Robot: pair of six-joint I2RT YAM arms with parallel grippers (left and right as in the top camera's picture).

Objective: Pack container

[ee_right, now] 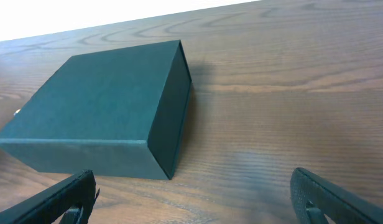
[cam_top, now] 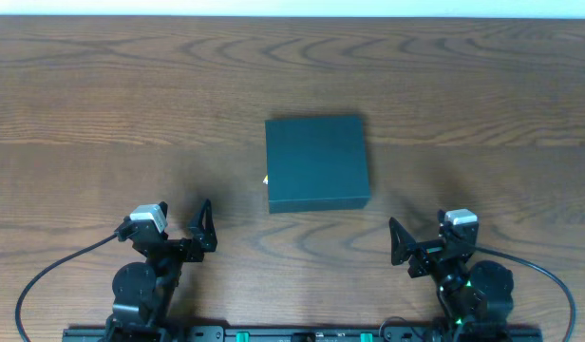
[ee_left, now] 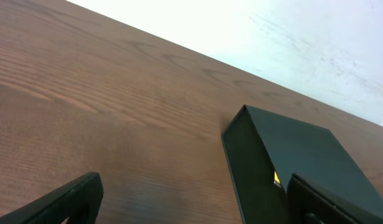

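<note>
The container (cam_top: 316, 163) is a dark teal box open on its left side, standing in the middle of the wooden table. A small yellow bit (cam_top: 266, 179) pokes out at its left side and also shows in the left wrist view (ee_left: 277, 178). The box shows in the left wrist view (ee_left: 291, 162) and in the right wrist view (ee_right: 98, 112). My left gripper (cam_top: 205, 228) is open and empty, near the front edge, left of and in front of the box. My right gripper (cam_top: 399, 242) is open and empty, right of and in front of the box.
The wooden table (cam_top: 103, 104) stretches left, right and behind the box. A white wall (ee_left: 291, 31) runs along the far edge. Black cables (cam_top: 46, 275) trail from both arm bases at the front.
</note>
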